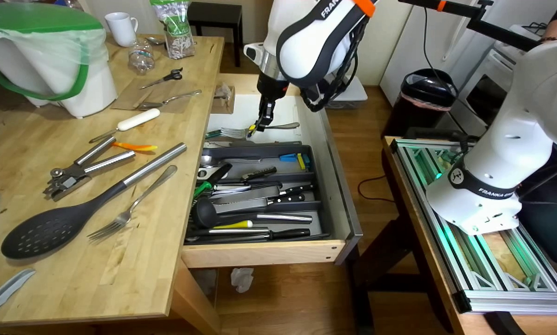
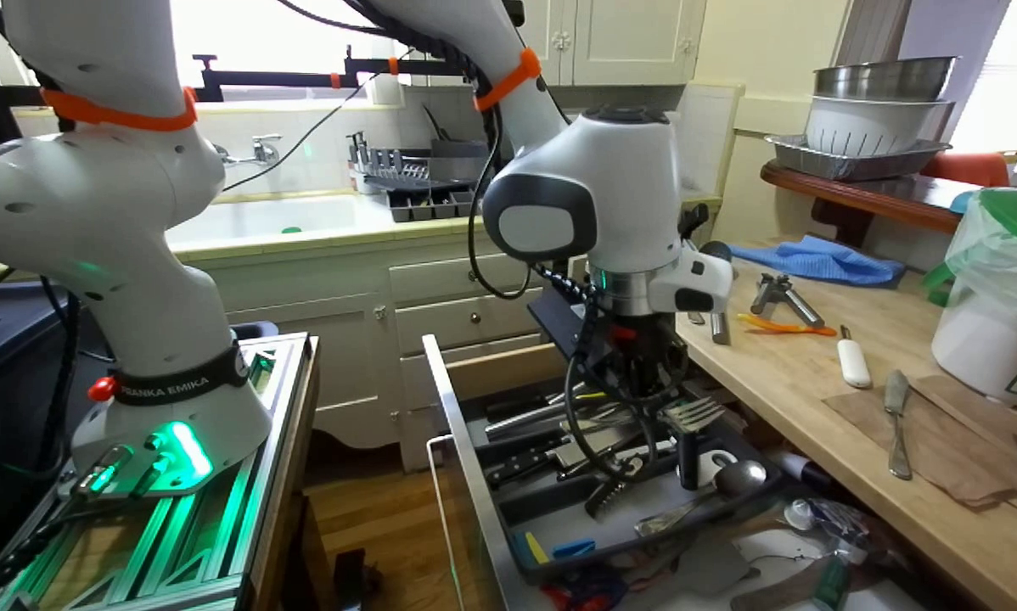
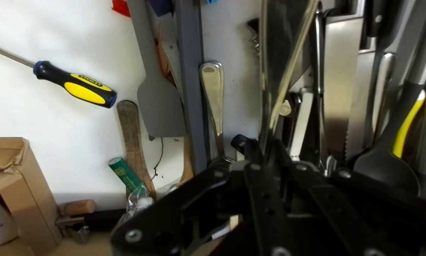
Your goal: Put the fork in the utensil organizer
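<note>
Tabletop runs alongside the pulled-out drawer; white bin on the tabletop. Utensil organizer inside the drawer. Tool is over the drawer, can't tell above which compartment. In the way: ladle and knives crowding the organizer. Fork is clamped in the tool. Second fork lies on the tabletop. Smallest: spoon, blue and yellow pieces sharing one compartment.

Glossy metal fork, matt organizer
</note>
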`<state>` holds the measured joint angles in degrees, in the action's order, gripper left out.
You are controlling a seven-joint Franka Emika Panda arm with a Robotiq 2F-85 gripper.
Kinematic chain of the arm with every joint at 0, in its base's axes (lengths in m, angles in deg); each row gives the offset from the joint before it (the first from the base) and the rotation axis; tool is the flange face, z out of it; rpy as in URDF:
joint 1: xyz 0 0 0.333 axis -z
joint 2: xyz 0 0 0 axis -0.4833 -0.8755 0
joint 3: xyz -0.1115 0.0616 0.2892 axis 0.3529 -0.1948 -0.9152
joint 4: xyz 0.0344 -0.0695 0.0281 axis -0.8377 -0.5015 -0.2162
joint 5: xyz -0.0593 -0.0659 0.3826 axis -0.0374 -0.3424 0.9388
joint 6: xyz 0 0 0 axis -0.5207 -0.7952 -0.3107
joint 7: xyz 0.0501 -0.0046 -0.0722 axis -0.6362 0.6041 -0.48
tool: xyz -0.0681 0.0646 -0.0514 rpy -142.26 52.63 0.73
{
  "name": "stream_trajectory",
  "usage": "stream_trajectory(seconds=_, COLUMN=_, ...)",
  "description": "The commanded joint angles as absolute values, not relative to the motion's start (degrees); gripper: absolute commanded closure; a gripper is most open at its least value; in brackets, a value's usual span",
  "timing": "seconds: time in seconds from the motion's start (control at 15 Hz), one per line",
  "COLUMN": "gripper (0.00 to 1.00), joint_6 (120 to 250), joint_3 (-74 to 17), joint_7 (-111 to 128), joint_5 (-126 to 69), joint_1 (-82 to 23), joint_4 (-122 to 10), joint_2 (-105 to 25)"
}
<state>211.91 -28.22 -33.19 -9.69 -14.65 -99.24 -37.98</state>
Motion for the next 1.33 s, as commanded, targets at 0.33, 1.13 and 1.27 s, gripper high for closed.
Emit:
stream_trajectory(seconds=0.33, gripper=0.97, joint_6=230.7, joint_3=-33.9, joint_7=-37.4, joint_5=-7.5, joint_1=-9.9, joint_4=-95.1, joint_2=-51.4)
stream_trajectory(seconds=1.13, gripper=0.97, joint_6=235.5, joint_3=-43.0, joint_7=-36.9, joint_5=-8.8, joint_1=-2.2, joint_4=-90.1, joint_2=-57.6)
stream_trajectory(seconds=1.27, gripper=0.97, joint_6=235.0, joint_3=-43.7, joint_7=-37.1, joint_5=-9.0, joint_1=-1.7, joint_4=-89.5, joint_2=-58.6)
